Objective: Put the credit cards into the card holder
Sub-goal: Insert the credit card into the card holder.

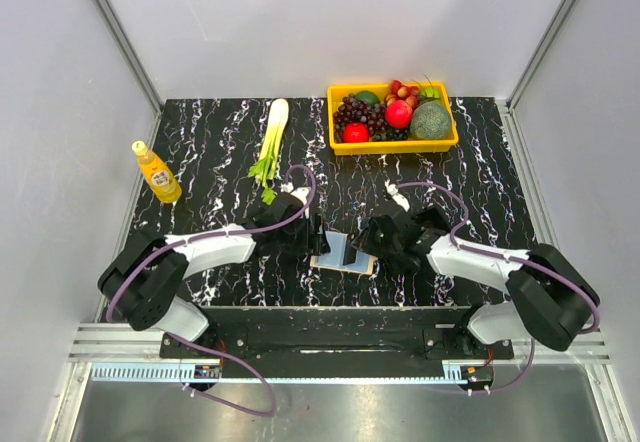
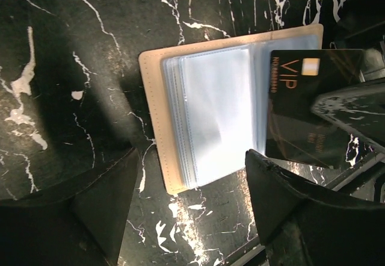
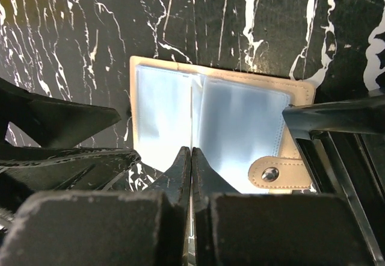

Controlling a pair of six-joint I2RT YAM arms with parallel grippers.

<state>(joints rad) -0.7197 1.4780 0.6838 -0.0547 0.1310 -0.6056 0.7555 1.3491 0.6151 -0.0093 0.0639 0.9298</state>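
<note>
On the black marble worktop point(image 1: 200, 142) the opened card holder point(image 2: 204, 115) is laid near-centre; the left end effector point(image 2: 191, 170) is held over it, jaws wide; a black card point(image 2: 301, 109) is pinched in the right end effector point(image 3: 191, 163).

Wrist views close above card holder point(image 2: 210, 115)

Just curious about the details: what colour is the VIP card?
The card is black with coppery-gold lettering; the left wrist view shows it best.

Bright overhead light; card holder point(image 2: 204, 115) sleeves glare white.
</note>
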